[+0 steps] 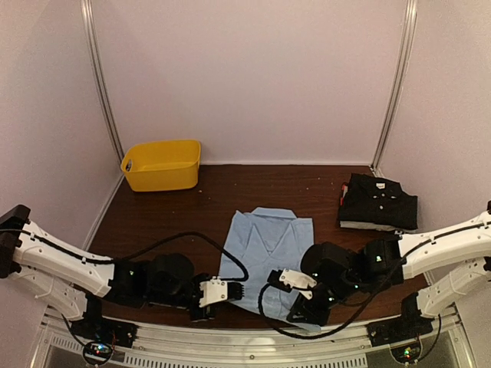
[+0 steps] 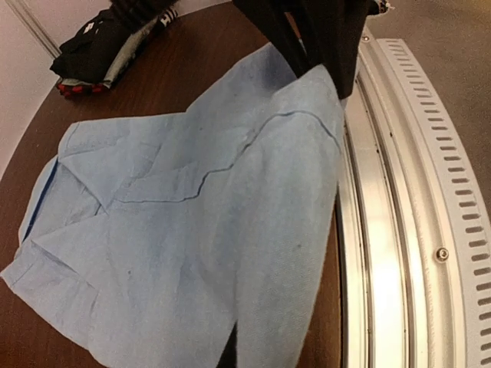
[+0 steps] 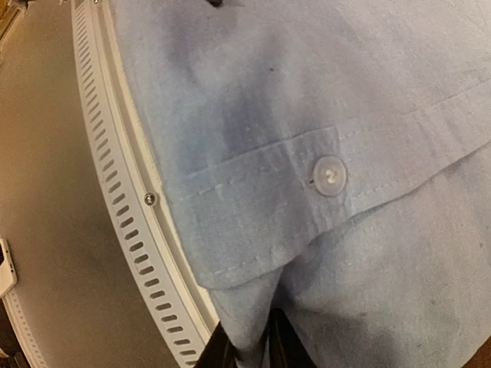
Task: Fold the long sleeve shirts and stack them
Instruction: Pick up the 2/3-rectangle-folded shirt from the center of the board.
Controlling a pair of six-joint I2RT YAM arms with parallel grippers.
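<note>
The light blue shirt (image 1: 265, 249) lies collar away from me in the middle of the table. It fills the left wrist view (image 2: 192, 215) and the right wrist view (image 3: 322, 115), where a white button shows. My left gripper (image 1: 234, 290) is shut on its near left hem, and the cloth hides the jaws (image 2: 230, 356). My right gripper (image 1: 275, 278) pinches the near right hem, a fold of cloth sitting between its dark fingertips (image 3: 253, 353). A folded black shirt (image 1: 378, 202) rests at the back right on a paler layer.
A yellow bin (image 1: 162, 164) stands at the back left by the wall. The grooved metal rail (image 1: 253, 349) runs along the table's near edge just on my side of both grippers (image 2: 399, 230). The black shirt also shows far off in the left wrist view (image 2: 92, 46).
</note>
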